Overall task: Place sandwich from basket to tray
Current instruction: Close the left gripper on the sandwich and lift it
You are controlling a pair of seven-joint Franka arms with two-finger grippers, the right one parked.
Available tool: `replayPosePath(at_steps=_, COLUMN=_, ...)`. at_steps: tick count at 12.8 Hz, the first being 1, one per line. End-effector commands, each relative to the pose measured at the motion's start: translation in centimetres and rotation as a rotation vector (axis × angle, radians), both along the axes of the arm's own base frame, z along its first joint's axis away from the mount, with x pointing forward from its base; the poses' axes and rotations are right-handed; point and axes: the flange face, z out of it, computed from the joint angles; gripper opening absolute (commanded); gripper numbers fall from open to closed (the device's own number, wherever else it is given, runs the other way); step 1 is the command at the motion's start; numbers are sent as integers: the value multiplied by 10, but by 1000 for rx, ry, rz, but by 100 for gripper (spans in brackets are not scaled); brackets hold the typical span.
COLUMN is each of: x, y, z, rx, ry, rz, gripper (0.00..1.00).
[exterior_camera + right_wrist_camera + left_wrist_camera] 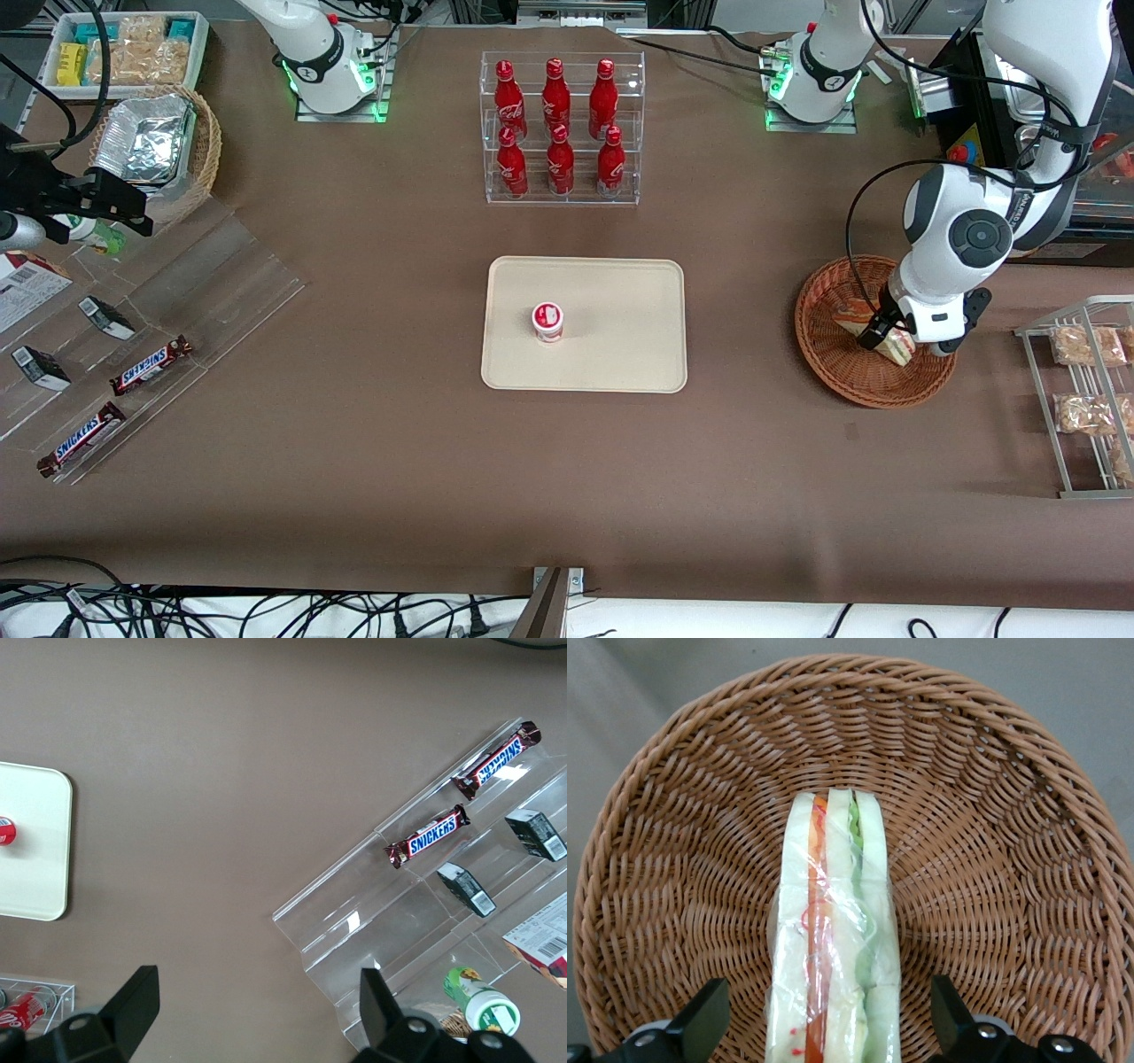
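- Sandwich [889,336] [833,939]: wrapped wedge lying in the basket [850,372] [992,815], right of frame centre in front view; red and green filling layers show along its cut edge in the wrist view.
- Basket sits on the tabletop [567,478] toward the working arm's end, well apart from the tray [620,354].
- End effector [895,332] [830,1028]: down in the basket, fingers [700,1023] spread wide w/ one on each side of the sandwich; gap visible both sides, not touching the wrap as far as the wrist view shows.
- Arm pose: left arm reaches in from upper right of frame, wrist bent downward over the basket, black cable looping from the forearm.
- Tray at frame centre, carrying a small red-and-white cup [547,321] near its middle.
- Clear bottle rack [562,128] w/ six red bottles at upper centre, farther from the camera than the tray.
- Brown cloth covers the tabletop; clear stepped display w/ Snickers bars [151,365] at lower left; tan basket w/ foil [146,137] at upper left; wire rack w/ snack packs [1085,390] at right edge.
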Motion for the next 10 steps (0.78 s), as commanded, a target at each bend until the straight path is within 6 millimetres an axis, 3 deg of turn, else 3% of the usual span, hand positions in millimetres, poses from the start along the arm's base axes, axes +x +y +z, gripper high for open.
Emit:
replayPosePath(at_steps=1, x=1, y=-8, z=9, rx=26, ry=9, rz=-6, gripper=80)
replayPosePath(at_steps=2, x=1, y=-8, z=9, rx=26, ry=9, rz=-7, gripper=59)
replayPosePath(at_steps=3, x=1, y=-8, z=8, rx=26, ry=11, rz=-12, gripper=47)
replayPosePath(at_steps=7, x=-1, y=-15, z=9, rx=29, ry=33, rz=-36, gripper=41)
replayPosePath(at_steps=10, x=10, y=-14, z=26, rx=43, ry=47, rz=-62, gripper=40)
